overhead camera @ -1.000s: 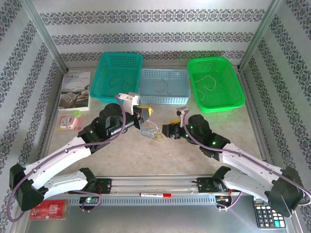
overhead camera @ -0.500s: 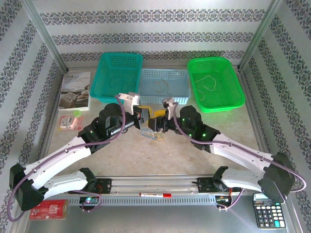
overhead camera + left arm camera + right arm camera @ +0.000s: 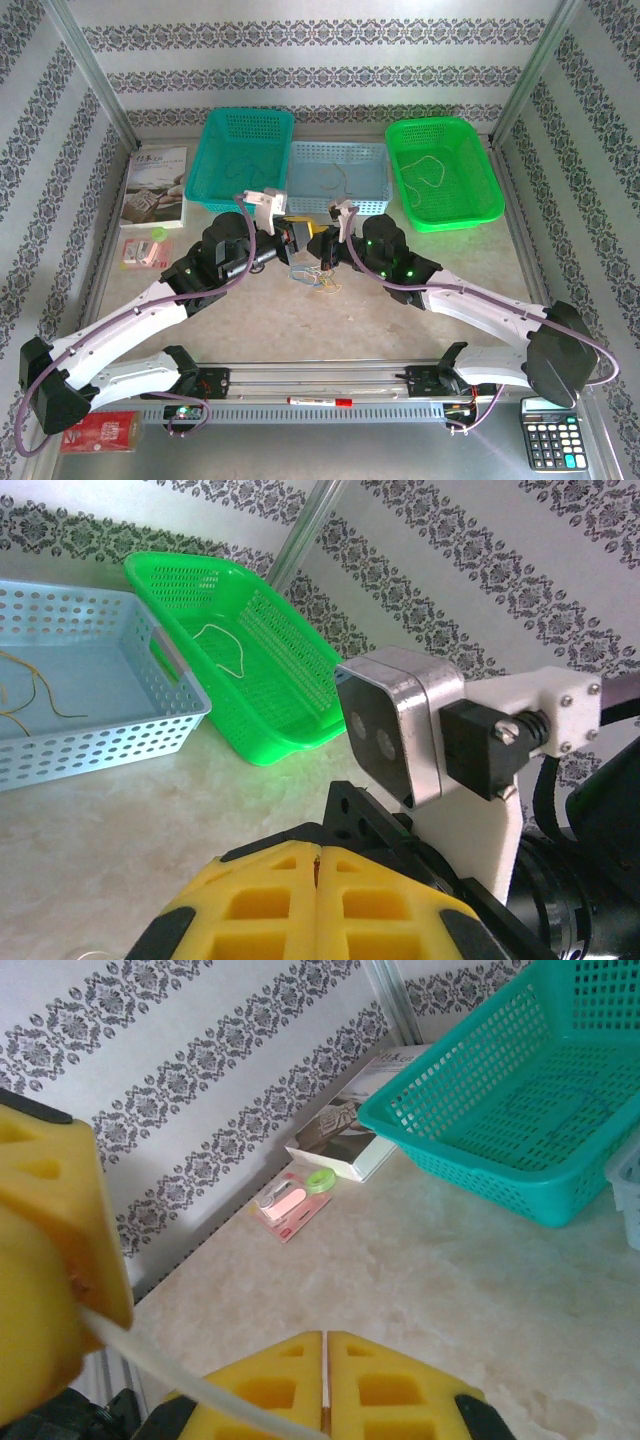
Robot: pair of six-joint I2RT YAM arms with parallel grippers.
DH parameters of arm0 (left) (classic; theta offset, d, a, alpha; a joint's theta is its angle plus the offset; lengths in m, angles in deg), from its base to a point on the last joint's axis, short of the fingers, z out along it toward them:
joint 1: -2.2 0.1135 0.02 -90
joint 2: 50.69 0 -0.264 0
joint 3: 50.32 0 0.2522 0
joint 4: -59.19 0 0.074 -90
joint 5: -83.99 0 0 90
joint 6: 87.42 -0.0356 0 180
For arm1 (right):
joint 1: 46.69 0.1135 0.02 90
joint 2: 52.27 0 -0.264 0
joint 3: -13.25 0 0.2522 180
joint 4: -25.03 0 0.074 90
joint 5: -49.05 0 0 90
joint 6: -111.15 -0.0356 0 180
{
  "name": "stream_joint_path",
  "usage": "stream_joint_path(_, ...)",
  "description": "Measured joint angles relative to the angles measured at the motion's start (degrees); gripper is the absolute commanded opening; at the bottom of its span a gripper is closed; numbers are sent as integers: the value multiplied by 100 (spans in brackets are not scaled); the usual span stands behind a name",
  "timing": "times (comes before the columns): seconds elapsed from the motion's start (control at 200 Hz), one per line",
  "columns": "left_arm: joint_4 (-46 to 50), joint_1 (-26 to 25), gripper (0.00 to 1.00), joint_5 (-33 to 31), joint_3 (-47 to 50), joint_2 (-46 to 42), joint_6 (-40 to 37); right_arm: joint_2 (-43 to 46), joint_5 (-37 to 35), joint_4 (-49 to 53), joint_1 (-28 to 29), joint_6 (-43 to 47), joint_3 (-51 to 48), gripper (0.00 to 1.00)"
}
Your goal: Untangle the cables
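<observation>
Where left gripper [image 3: 298,232] clamps whitish strand [image 3: 180,1378], strand runs crosswise to right gripper [image 3: 322,243], fingers together, tip to tip; its grip unconfirmed. Cables [image 3: 313,277] heaped on table [image 3: 400,320], just below both.

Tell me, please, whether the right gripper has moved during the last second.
Yes. The right gripper has swung left and closer to the front wall of the pale blue basket, ending right beside the left gripper.
</observation>
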Motion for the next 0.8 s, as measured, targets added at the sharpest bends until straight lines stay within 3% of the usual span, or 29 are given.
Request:
stream_joint_path(0.04, -13, 0, 15, 0, 0, 0, 13, 22, -4, -2, -2, 2, 0, 0)
stream_joint_path(0.095, -31, 0, 42, -7, 0, 0, 22, 68, -20, 15, -15, 0, 0, 0)
stream_joint_path(0.19, -39, 0, 74, -98, 13, -39, 9, 232, -59, 85, -63, 0, 0, 0)
stream_joint_path(0.3, -24, 4, 97, -345, 136, -295, -90, 422, -83, 151, -168, 2, 0, 0)
stream_joint_path(0.565, 0, 17, 100, -979, 979, -1217, -568, 564, -103, 568, -315, 0, 181, 0)
stream_joint_path(0.799, -7, 17, 100, -881, 2002, -1023, -1204, 564, -42, 813, -317, -9, 551, 0)
